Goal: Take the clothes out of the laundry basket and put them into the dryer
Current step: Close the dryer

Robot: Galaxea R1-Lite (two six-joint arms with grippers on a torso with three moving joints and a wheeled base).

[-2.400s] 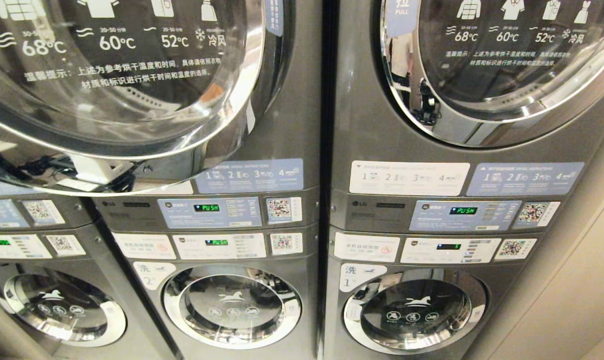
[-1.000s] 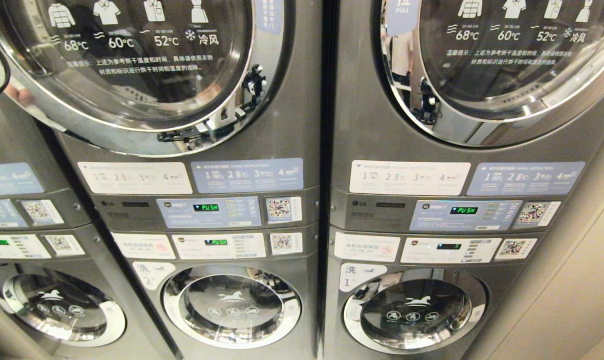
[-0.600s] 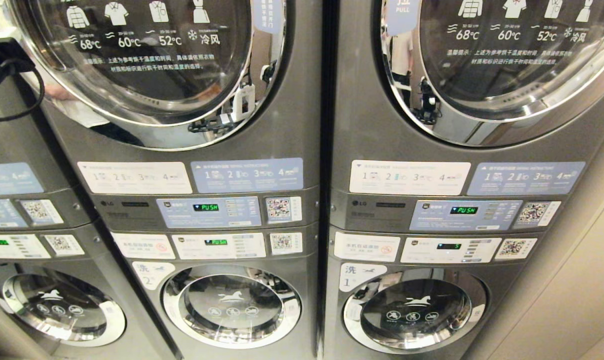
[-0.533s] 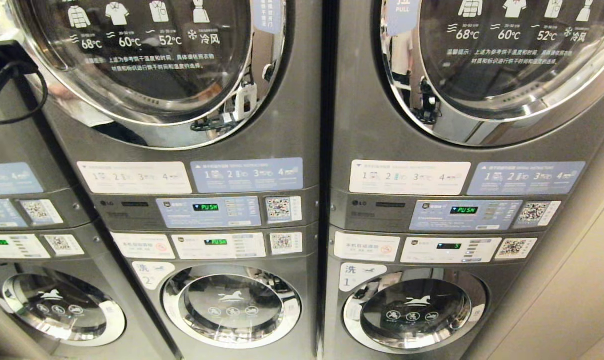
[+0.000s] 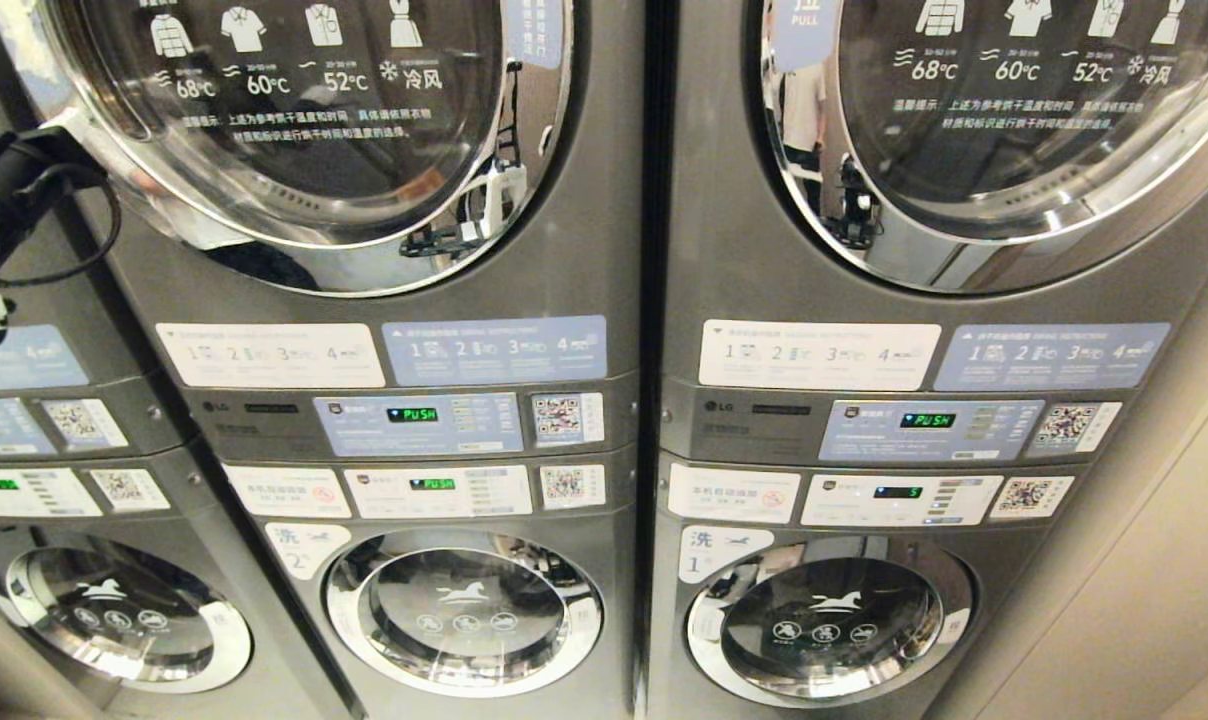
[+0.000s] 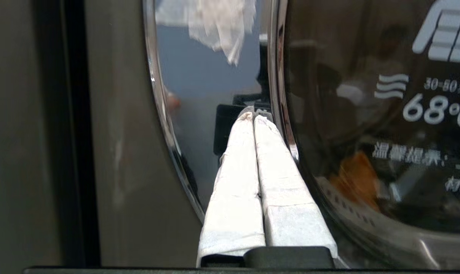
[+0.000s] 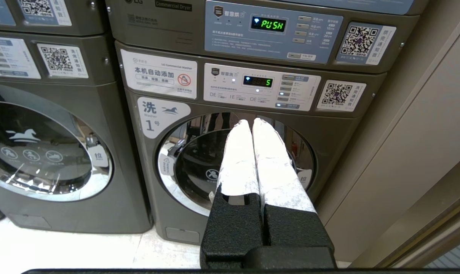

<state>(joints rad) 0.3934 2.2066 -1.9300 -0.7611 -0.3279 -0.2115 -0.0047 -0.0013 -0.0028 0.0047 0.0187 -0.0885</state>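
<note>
The dryer [image 5: 584, 250] is the upper machine of the middle stack. Its round chrome-rimmed glass door [image 5: 304, 265] lies close against the machine's front. My left arm [image 5: 14, 180] is at the door's left edge. In the left wrist view my left gripper [image 6: 254, 114] is shut and empty, its white-wrapped tips against the chrome door rim [image 6: 281, 95]. An orange patch [image 6: 357, 173] shows in the door glass. My right gripper [image 7: 251, 122] hangs shut and empty, low before washer number 1 [image 7: 235, 160]. The clothes and the laundry basket are out of view.
A second dryer [image 5: 1014, 130] with its door shut stands to the right, above washer 1 [image 5: 829, 620]. Washer 2 [image 5: 464, 610] sits under the middle dryer, and a third stack [image 5: 54, 420] is at the left. A beige wall panel [image 5: 1164, 560] closes the right side.
The middle dryer's door has swung from partly open back against the machine's front. My left arm has come into the head view at the left edge and moved down along the door.
</note>
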